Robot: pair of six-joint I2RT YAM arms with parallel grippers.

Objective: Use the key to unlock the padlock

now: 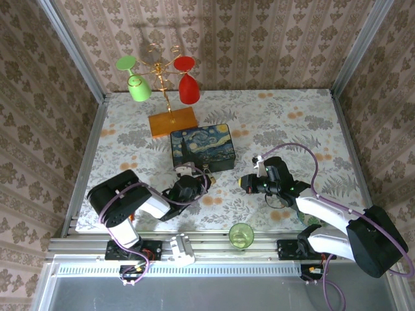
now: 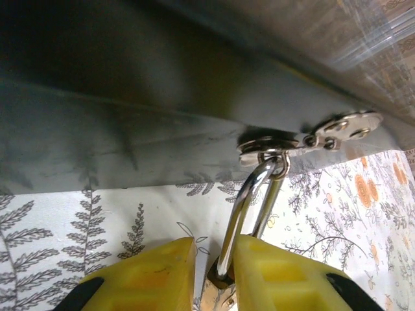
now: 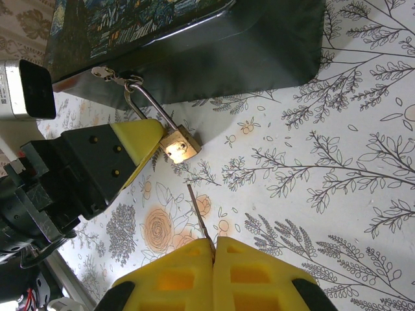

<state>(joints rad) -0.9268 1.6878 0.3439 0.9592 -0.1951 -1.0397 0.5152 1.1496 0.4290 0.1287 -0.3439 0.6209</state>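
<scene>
The small brass padlock hangs by its silvery shackle from the clasp on the front of the dark blue painted box. My left gripper straddles the padlock. The brass body sits between the yellow fingers, against the right one, with a sliver of table showing at the left one. My right gripper is shut on the key. The thin blade sticks out toward the padlock's underside, a short way from it.
A green cup stands at the table's front edge between the arms. Behind the box is a gold rack on a wooden base with a green glass and a red glass hanging from it. Walls enclose the table.
</scene>
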